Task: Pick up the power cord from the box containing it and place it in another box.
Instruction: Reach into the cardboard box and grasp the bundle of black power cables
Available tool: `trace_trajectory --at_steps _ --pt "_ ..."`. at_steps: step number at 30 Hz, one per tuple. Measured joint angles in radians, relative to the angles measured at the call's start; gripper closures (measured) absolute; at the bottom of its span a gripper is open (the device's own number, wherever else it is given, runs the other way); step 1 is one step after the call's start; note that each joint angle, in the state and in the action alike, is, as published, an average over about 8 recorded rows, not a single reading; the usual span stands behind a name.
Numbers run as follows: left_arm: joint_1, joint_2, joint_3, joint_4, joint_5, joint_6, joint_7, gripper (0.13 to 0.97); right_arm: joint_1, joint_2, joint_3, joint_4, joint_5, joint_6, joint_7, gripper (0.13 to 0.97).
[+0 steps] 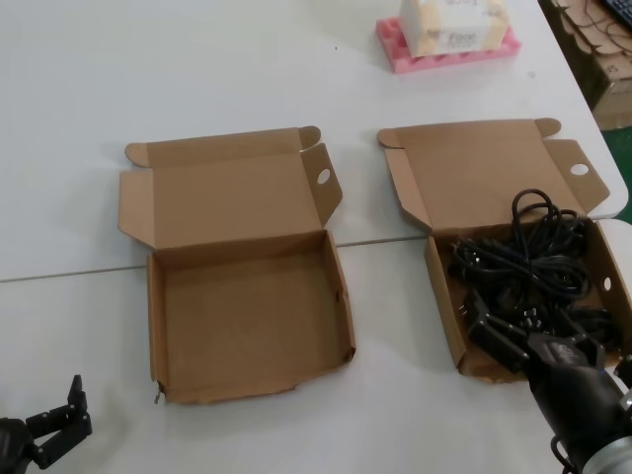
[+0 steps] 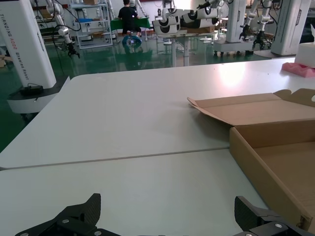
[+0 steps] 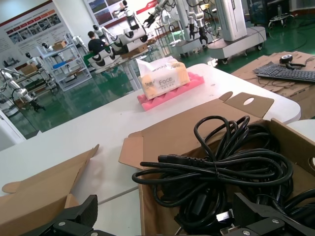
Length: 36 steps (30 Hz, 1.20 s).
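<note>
1. At the near edge of the right-hand box, the right gripper (image 1: 506, 341) hangs with its fingers spread and nothing between them, apparently poised to reach into the cables.
2. Just beyond it lies the power cord (image 1: 528, 259), a black tangle of loops and plugs; I cannot separate one slim hank from the mass.
3. The cord fills the box containing it (image 1: 441, 286), whose lid flap stands open behind.
4. Another box (image 1: 156, 326), on the left with a ragged front wall, holds nothing, ready to receive.
5. The left gripper (image 1: 57, 425) waits released, near the table's front corner, apart from both boxes.
6. A tissue pack (image 1: 452, 22) rests on pink foam (image 1: 395, 51) far behind.
</note>
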Motion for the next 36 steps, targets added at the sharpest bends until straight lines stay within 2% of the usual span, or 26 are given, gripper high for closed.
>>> trace_trajectory --at_steps 22,29,33,36 --pt "0.0 0.0 0.0 0.0 0.0 0.0 0.0 0.134 -0.001 0.001 0.0 0.004 -0.001 0.0 0.0 0.129" --pt "0.0 0.0 0.0 0.0 0.0 0.0 0.0 0.14 -0.023 0.035 0.015 0.1 -0.026 -0.006 0.0 0.129" --pt "0.0 0.0 0.0 0.0 0.0 0.0 0.0 0.148 -0.024 0.066 0.055 0.154 -0.034 -0.058 0.0 0.129" --pt "0.0 0.0 0.0 0.0 0.0 0.0 0.0 0.173 -0.005 0.091 0.11 0.154 -0.031 -0.154 0.0 0.129"
